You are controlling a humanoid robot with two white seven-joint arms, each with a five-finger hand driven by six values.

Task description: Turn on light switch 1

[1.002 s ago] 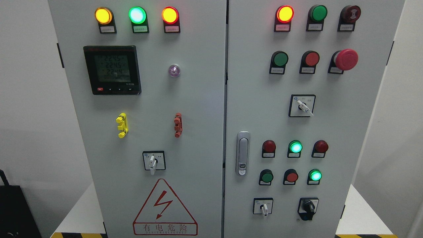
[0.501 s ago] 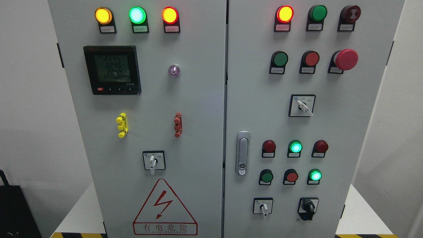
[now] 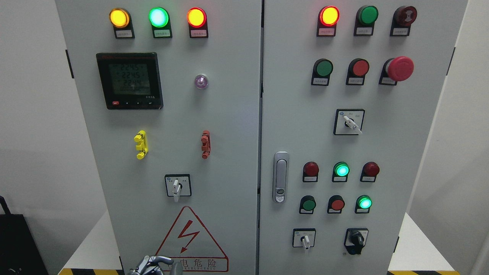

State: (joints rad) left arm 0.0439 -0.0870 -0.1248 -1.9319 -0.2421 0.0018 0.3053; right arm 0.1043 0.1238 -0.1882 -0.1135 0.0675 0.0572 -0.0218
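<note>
We see our grey metal left hand (image 3: 153,264) at the bottom edge, over the lower left corner of the red triangular warning sign (image 3: 190,240) on the grey cabinet (image 3: 229,152). Above the sign sits a white-handled rotary switch (image 3: 177,186), handle pointing down; finger state unclear.

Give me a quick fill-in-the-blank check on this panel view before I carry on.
1. The left hand shows at the bottom edge, over the lower left corner of the ____ sign.
2. The door handle is on the ____ cabinet door.
3. Of the three lamps above the digital meter, the middle lamp glows ____.
4. The emergency stop button is coloured ____.

Missing words: warning; right; green; red
</note>
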